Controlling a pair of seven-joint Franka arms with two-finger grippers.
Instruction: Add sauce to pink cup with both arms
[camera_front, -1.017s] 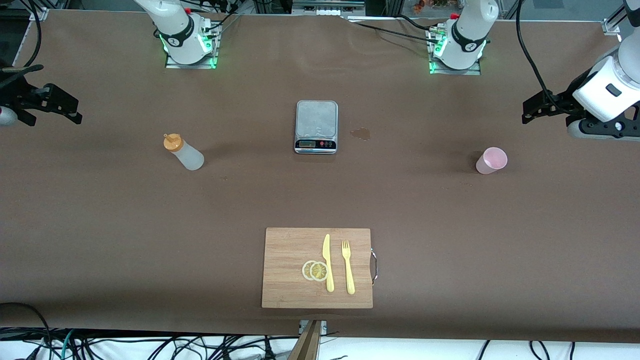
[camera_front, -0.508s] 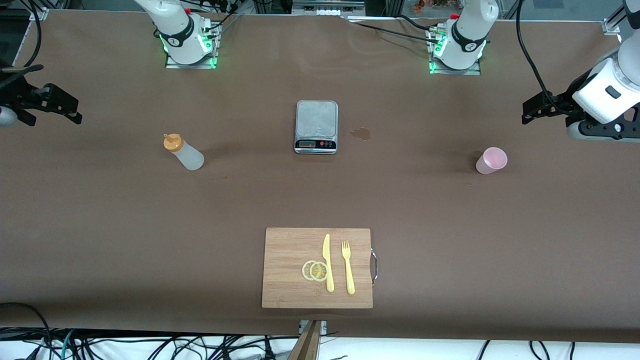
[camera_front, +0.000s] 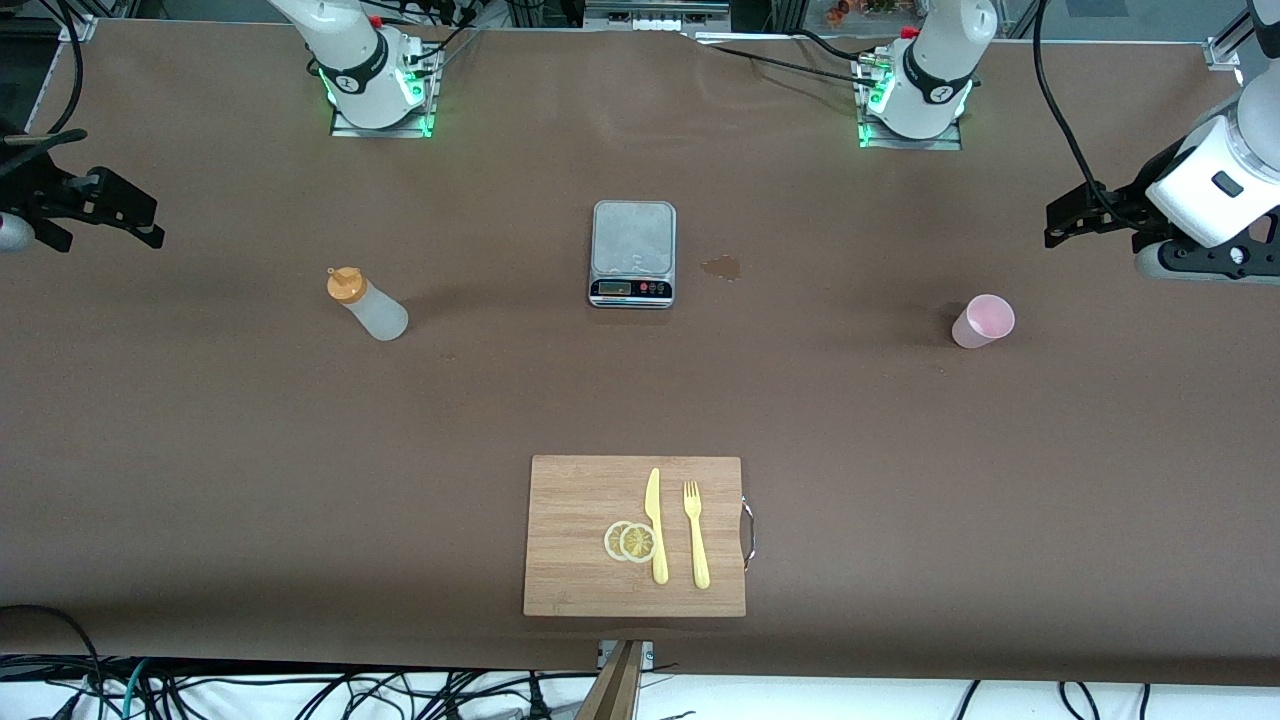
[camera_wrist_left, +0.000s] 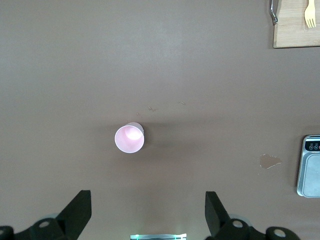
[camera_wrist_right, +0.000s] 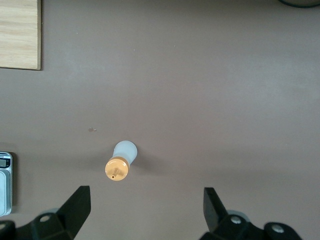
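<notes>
A brown surface seen from above, with two white robot arms based along its top edge. The sauce is a small translucent whitish squeeze bottle with an orange nozzle cap; it stands upright toward the right arm's end of the surface. The pink cup is a small, pale pink, translucent, tapered cup without a handle, standing upright with its mouth open upward, toward the left arm's end. Between them, a little farther from the front camera, sits a grey kitchen scale with a small stain beside it. Nearer the camera lies a wooden cutting board bearing two lemon slices, a yellow knife and a yellow fork.

The left gripper hovers high above the cup, jaws wide, holding nothing. The right gripper hovers high above the bottle, jaws wide, holding nothing.
</notes>
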